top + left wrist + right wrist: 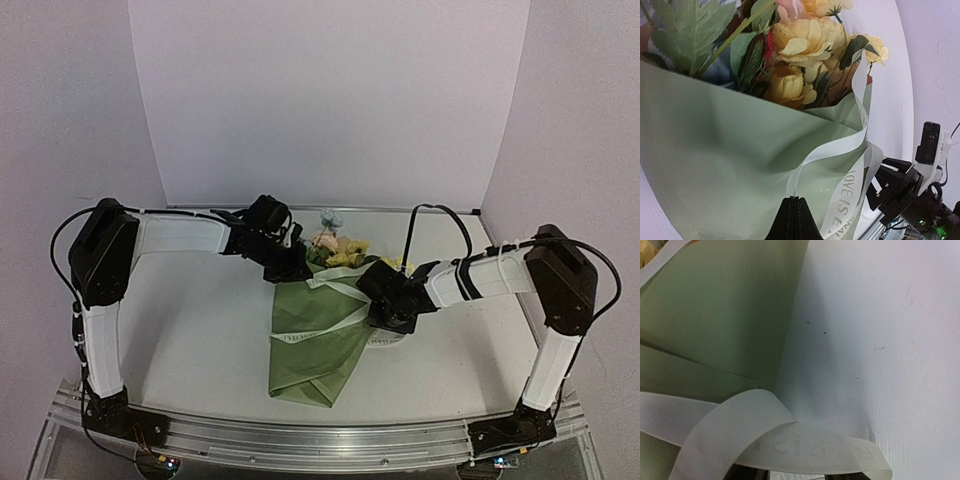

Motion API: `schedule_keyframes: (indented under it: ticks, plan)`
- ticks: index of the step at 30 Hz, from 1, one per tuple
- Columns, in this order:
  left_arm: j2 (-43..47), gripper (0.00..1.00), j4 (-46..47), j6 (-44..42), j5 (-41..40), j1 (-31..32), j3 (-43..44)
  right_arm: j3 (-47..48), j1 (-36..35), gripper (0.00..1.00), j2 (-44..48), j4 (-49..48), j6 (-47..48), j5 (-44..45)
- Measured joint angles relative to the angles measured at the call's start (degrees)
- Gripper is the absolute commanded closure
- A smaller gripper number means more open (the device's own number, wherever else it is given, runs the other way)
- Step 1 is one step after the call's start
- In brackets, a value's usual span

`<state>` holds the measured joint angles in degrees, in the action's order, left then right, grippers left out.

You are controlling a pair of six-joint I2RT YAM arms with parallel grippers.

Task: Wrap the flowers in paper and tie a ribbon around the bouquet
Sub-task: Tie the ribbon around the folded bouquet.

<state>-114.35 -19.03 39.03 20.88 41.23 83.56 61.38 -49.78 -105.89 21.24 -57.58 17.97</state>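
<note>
- The bouquet (315, 340) lies flat on the table (200, 330), narrow end toward the arm bases. The flowers (800, 40) (yellow and pink heads, a fern-like leaf) show above the wide rim of the olive-green paper (715, 140).
- The cream ribbon (840, 145) (lettering legible on one strand) crosses the paper below the rim in loose bands. No knot shows, so I judge the tying unfinished.
- The left gripper (793, 205) is clenched on a ribbon strand at the cone's upper left side, and the strand rises from its tips toward the rim.
- The right gripper (385, 305) sits at the cone's right edge with a slack ribbon loop draped over its fingertips. The loop hides the jaws, so I cannot tell whether they are released or grasping.
- To do it well, treat the left pinch as a firm anchor and have the right take one strand only (not the paper beneath).
- Draw sideways and low so the band cinches without lifting the cone or opening the overlap.
- A pull toward the narrow end could slide the band off the taper.
</note>
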Motion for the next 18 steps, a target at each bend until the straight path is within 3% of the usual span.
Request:
schedule_keyframes:
  ticks: [6, 14, 18]
  plan:
    - [-2.4, 1.0, -0.4, -0.1, 0.0, 0.0, 3.8, -0.8, 0.4, 0.66, -1.6, -3.8, -1.4, 3.1]
    - [-6.1, 1.0, -0.8, -0.2, 0.1, 0.0, 7.2, -0.9, 0.4, 0.97, -3.9, -7.2, -3.3, 5.2]
    - [-6.2, 1.0, -1.0, -0.2, -0.1, -0.1, 7.2, -2.1, 0.4, 1.0, -2.8, -7.9, -3.1, 5.3]
